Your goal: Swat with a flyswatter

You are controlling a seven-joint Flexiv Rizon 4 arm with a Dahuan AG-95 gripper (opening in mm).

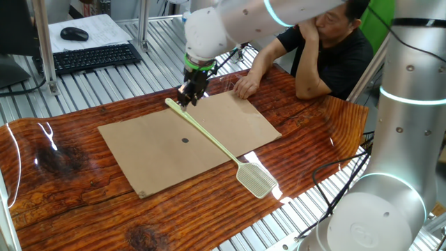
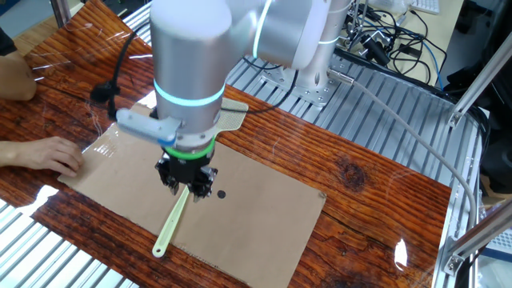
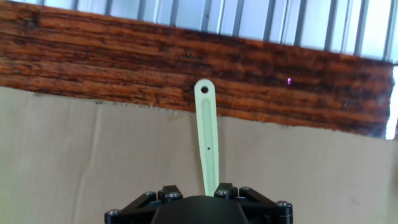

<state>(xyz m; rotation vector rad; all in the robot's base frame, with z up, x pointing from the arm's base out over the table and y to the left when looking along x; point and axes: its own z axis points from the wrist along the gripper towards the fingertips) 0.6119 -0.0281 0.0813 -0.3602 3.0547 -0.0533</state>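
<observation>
The pale yellow-green flyswatter point(image 1: 216, 143) lies flat and diagonal across the cardboard sheet point(image 1: 150, 150), its mesh head point(image 1: 256, 180) resting on the wooden table past the sheet's edge. My gripper point(image 1: 191, 95) is down over the handle close to its holed end point(image 1: 170, 104). In the other fixed view the fingers point(image 2: 170, 181) stand apart on either side of the handle point(image 2: 172, 220), so the gripper point(image 2: 189, 189) looks open. In the hand view the handle point(image 3: 207, 140) runs away from under the hand; the fingertips are hidden. A small dark dot point(image 1: 185, 140) sits on the cardboard.
A person point(image 1: 327, 49) sits at the far side of the table with a hand point(image 1: 245, 86) resting near the cardboard's far corner. A keyboard point(image 1: 94, 57) and mouse point(image 1: 74, 33) lie beyond the table. The lower part of my own arm stands at the right.
</observation>
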